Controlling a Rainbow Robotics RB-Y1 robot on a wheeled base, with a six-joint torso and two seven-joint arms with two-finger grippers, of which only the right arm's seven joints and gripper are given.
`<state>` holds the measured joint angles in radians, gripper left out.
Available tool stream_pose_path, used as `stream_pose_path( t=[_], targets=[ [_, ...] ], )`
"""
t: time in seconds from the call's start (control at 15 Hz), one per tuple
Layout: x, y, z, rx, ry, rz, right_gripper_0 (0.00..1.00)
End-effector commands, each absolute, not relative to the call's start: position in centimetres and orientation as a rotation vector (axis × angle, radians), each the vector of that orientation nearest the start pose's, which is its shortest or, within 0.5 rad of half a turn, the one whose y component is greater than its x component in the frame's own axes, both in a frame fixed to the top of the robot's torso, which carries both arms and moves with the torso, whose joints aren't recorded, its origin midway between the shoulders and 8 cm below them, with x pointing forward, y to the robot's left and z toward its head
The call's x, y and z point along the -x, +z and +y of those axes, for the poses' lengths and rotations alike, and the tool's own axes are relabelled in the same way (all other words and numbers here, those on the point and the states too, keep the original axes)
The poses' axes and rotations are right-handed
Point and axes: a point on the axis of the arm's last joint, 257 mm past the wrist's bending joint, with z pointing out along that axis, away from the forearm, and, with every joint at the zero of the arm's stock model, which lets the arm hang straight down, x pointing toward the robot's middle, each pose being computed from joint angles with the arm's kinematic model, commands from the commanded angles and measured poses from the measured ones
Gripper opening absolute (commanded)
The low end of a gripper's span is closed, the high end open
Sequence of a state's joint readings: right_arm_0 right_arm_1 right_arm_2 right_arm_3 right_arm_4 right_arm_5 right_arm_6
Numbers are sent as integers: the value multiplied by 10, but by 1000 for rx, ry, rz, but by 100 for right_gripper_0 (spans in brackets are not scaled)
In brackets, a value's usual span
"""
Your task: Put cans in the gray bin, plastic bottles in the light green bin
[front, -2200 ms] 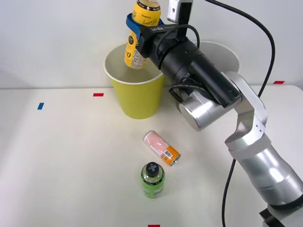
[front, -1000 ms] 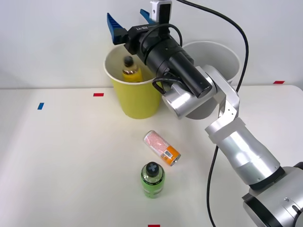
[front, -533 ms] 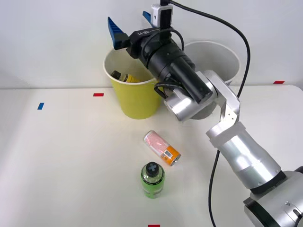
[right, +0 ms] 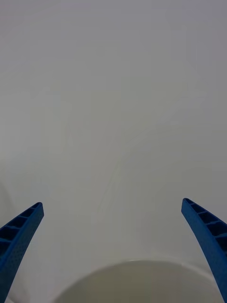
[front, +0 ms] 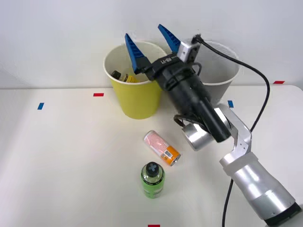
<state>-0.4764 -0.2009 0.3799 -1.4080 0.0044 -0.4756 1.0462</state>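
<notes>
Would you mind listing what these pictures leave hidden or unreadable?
- Front view: the yellow-orange bottle lies in the light green bin; the wall hides most of it.
- Front view: the gray bin is largely covered by the right gripper and its arm.
- Front view: label print on the can and green bottle is too small.

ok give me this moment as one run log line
right pincer: open, empty, above bins | yellow bottle: in light green bin | can: lying on table | green bottle: on table | gray bin: contents hidden

Bright, even light; soft shadows; seemingly sharp.
</notes>
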Motion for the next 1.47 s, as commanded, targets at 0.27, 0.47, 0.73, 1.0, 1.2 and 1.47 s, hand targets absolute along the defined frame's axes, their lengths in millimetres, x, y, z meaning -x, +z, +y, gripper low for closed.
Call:
stream_pose_path(
  t=[0.27, 0.47, 0.73, 1.0, 1.2, 1.47],
  targets=[
    [-471, -20, -72, 319, 684, 928, 100],
    [-436, -35, -105, 305, 666, 967, 100],
    [-401, -75, -155, 209, 606, 1067, 100],
    [-369, -114, -196, 105, 546, 1141, 100],
    [-349, -148, -229, -2, 463, 1223, 100],
    [-320, -184, -251, -105, 396, 1309, 100]
  ],
)
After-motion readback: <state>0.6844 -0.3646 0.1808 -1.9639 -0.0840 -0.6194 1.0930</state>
